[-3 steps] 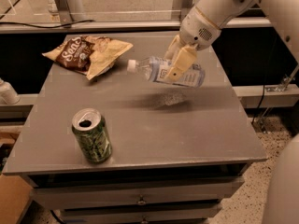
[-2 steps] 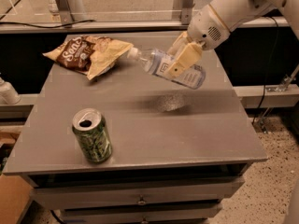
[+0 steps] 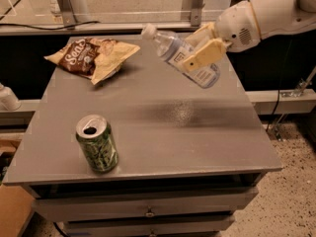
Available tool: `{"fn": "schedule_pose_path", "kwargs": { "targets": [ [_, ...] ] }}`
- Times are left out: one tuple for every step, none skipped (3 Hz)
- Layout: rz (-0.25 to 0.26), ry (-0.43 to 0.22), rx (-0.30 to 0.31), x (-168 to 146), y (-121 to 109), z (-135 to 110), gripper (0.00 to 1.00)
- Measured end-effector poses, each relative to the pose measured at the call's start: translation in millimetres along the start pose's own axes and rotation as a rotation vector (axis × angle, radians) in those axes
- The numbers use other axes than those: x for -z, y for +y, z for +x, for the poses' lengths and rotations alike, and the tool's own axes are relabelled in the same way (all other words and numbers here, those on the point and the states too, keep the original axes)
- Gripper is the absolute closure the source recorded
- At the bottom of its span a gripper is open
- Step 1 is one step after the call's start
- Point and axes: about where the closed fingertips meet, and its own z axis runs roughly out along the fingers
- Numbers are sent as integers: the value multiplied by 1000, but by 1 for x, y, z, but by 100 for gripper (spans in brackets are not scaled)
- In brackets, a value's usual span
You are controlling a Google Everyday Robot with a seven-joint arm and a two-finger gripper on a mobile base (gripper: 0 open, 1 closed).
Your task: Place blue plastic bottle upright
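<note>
The blue plastic bottle [image 3: 178, 53] is clear and bluish with a white cap and a pale label. It hangs in the air above the back right of the grey table [image 3: 197, 142], tilted with its cap pointing up and to the left. My gripper [image 3: 200, 52] comes in from the right on a white arm and is shut on the bottle's middle, with tan fingers [image 3: 203, 56] across the label. The bottle's base points down to the right and does not touch the tabletop.
A green soda can [image 3: 97, 143] stands upright at the front left of the table. A brown and tan chip bag [image 3: 91, 56] lies at the back left. Drawers sit below the table's front edge. A metal rail runs behind the table.
The gripper has lifted the bottle higher and turned it, so the cap end has risen from nearly level to pointing up and left. The can and chip bag have not moved.
</note>
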Motion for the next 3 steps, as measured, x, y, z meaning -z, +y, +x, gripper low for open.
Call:
{"fn": "schedule_pose_path", "kwargs": {
  "targets": [
    [112,-118,32,25,-3,-9,100],
    [112,-118,32,25,-3,-9,100],
    [144,-190,-2,29,-7,-2,100]
  ]
}}
